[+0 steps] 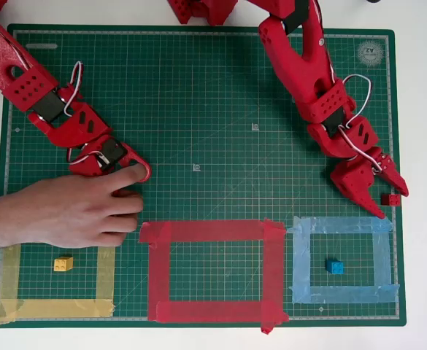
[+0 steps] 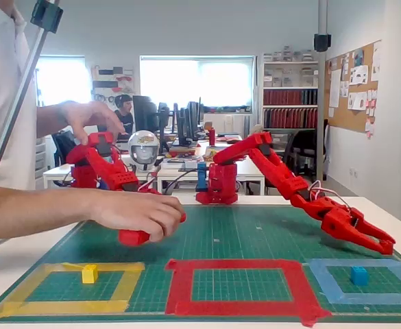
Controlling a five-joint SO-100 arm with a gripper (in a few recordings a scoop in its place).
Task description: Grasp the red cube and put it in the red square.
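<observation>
The overhead view looks straight down on my green cutting mat [image 1: 198, 131], close enough that the mat nearly fills it, with my base at the top edge and the three tape outlines along the bottom. The fixed view stands low at the mat's [image 2: 255, 236] front edge and faces level across it toward my base and the office behind. Both views share the mat, the red square [image 1: 213, 271] [image 2: 240, 285] and my arm [image 1: 315, 87] [image 2: 289, 181].
</observation>
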